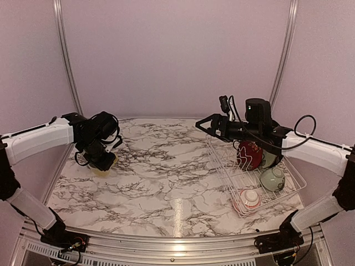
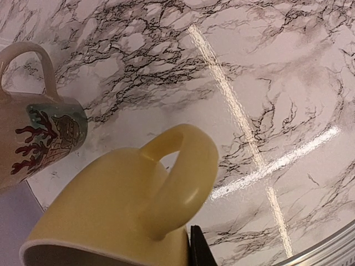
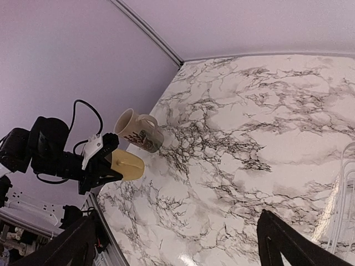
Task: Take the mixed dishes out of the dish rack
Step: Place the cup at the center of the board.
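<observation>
Marble tabletop (image 1: 166, 183) under both arms. The left gripper (image 3: 106, 167) clamps the yellow mug (image 2: 122, 210), with the cream printed mug (image 2: 39, 138) just beside it. The right gripper (image 1: 204, 125) is spread wide, over the dish rack (image 1: 222, 166) far corner.

The yellow mug (image 2: 127, 205) is plain; the cream printed mug (image 2: 39, 138) shows red-and-teal motifs.

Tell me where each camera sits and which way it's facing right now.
Top external: above and behind the bases, looking down on the marble table, both arms and the dish rack.
Left wrist: on the left arm, looking down at the yellow mug it holds; one own fingertip shows.
Right wrist: faces across the table at the left pincer; own open fingers frame the bottom.
Shared: both wrist views show the yellow mug and the cream printed mug.
</observation>
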{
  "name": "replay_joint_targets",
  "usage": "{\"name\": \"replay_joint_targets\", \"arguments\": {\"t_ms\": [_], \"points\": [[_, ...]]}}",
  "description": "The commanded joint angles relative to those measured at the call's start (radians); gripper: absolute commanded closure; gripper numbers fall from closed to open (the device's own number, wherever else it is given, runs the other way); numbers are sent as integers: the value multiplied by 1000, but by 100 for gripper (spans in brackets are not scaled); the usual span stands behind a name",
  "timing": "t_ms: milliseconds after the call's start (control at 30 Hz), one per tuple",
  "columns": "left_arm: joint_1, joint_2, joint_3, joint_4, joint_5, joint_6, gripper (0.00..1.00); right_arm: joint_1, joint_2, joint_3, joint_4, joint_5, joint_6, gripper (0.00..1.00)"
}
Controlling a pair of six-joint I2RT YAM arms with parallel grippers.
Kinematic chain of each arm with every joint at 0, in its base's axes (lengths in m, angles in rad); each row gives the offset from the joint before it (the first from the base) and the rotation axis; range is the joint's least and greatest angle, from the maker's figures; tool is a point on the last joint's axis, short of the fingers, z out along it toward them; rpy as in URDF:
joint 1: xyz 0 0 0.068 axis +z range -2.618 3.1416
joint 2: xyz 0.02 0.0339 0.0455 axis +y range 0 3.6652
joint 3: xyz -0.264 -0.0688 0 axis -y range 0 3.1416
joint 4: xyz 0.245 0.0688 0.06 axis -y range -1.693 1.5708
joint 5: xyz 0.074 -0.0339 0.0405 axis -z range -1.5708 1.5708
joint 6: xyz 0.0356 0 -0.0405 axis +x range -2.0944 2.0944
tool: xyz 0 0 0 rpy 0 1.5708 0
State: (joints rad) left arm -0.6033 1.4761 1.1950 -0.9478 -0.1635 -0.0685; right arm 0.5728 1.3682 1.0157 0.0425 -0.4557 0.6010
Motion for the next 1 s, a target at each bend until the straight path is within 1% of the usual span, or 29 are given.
{"name": "replay_joint_targets", "arguments": {"t_ms": [0,167,300,533,633,900,967], "points": [[17,-1,-6,1,3,28,100,-7,-33,22,-97,83,-70,2],[66,25,-71,36,37,52,100,-7,-24,25,-99,82,-71,1],[85,64,-56,38,60,50,100,-7,-4,9,-72,64,-56,2],[109,97,-62,45,128,-17,100,-7,2,0,-58,50,-43,2],[117,90,-58,45,121,-42,100,-6,5,-5,-53,50,-40,2],[122,76,-88,41,104,-47,89,-7,9,-6,-55,43,-42,2],[122,73,-93,42,103,-43,89,-7,9,-4,-62,44,-47,2]]}}
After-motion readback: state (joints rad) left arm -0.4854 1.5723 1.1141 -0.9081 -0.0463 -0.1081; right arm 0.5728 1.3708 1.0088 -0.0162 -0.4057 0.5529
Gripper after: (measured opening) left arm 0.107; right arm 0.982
